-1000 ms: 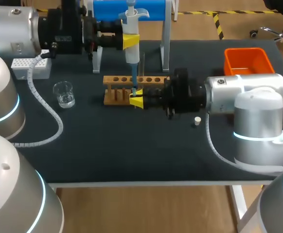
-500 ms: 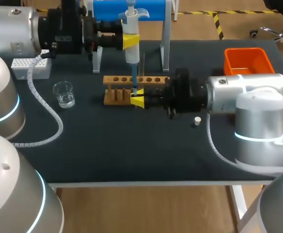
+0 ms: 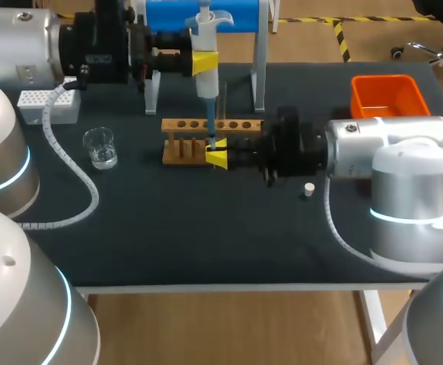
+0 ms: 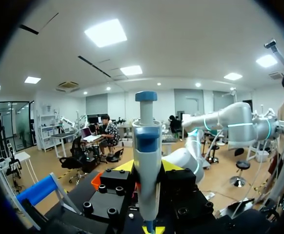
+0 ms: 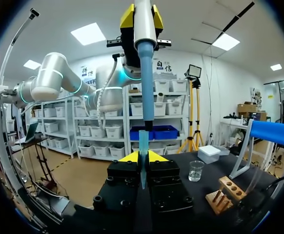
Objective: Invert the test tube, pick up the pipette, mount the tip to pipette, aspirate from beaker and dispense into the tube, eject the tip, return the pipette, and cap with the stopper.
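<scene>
dark bench (image 3: 206,243), white tip box (image 3: 48,107) way over in the far left corner, glass beaker (image 3: 100,147) near it, wooden rack (image 3: 182,150) mid-bench, blue-topped stand (image 3: 240,14) behind, orange bin (image 3: 387,95) far right, little white stopper (image 3: 308,189) sitting alone
</scene>
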Robot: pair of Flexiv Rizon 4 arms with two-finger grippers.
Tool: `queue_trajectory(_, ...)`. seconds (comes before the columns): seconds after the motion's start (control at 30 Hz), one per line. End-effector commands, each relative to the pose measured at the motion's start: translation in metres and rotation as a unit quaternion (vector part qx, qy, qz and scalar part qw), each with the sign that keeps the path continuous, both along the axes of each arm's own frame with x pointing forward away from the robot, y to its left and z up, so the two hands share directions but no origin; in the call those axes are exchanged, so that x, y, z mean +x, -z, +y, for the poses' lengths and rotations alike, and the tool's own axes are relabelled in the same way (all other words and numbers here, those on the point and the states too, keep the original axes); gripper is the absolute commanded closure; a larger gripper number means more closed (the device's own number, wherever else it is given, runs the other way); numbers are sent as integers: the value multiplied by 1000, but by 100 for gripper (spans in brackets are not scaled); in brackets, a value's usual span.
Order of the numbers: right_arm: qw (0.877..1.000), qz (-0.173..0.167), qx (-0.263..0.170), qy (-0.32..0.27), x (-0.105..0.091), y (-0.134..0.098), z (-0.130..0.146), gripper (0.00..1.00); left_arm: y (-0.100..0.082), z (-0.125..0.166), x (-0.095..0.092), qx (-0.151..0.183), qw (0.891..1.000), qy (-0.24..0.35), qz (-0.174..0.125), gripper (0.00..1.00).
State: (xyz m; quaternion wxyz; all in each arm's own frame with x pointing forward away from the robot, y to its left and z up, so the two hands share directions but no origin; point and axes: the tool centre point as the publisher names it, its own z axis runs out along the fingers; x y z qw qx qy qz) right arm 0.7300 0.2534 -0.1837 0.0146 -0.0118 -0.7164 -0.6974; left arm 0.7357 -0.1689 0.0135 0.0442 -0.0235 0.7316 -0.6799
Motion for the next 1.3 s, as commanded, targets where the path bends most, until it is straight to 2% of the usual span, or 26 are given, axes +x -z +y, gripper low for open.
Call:
queue_trajectory(0.03, 1000, 1, -3, -2, 1, 1, -1, 100, 2, 1, 0, 1, 1000, 0, 0, 100)
queue_trajectory(0.3, 1000, 3, -7, -1, 3, 6, -3, 100, 2, 1, 0, 1, 1000, 0, 0, 100)
queue_trajectory(0.77, 1000, -3, -6, -7, 5, -2, -3, 100, 2, 1, 0, 1, 1000, 0, 0, 100)
queue_trajectory(1.3, 1000, 7, -11, -8, 8, 10, -2, 100, 2, 1, 0, 1, 1000, 0, 0, 100)
